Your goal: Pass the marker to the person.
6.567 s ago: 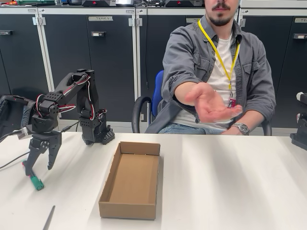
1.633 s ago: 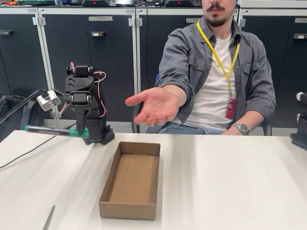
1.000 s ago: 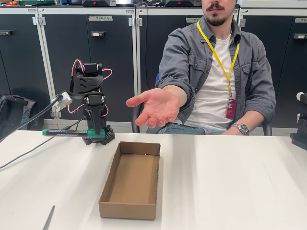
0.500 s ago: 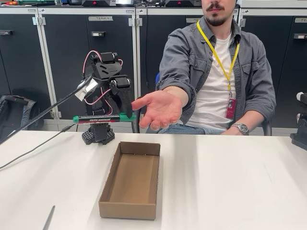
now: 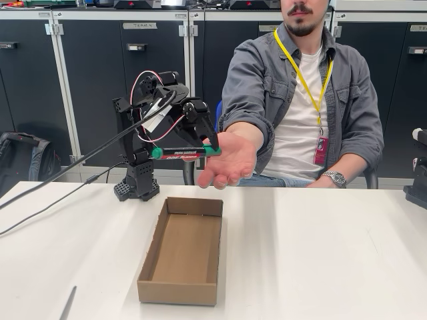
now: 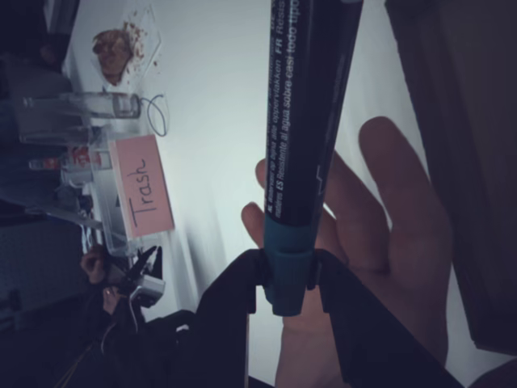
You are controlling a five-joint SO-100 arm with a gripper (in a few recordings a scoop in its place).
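The marker (image 5: 182, 153), black with a red-pink label band and green ends, is held level in the air in the fixed view. My gripper (image 5: 209, 147) is shut on its right green end, right above the person's open palm (image 5: 230, 160). The person (image 5: 303, 100) sits behind the table with that arm stretched forward. In the wrist view the marker (image 6: 305, 121) runs up from my gripper (image 6: 287, 279), whose fingers clamp its green end, with the person's hand (image 6: 380, 267) just below it.
An open cardboard box (image 5: 182, 250) lies on the white table (image 5: 320, 260) in front of the arm's base (image 5: 137, 187). A thin grey stick (image 5: 67, 304) lies at the front left edge. A pink "Trash" sign (image 6: 144, 186) shows in the wrist view.
My arm has swung right and risen, carrying the marker from beside the base to above the person's palm. The hand has stayed held out, dropping slightly.
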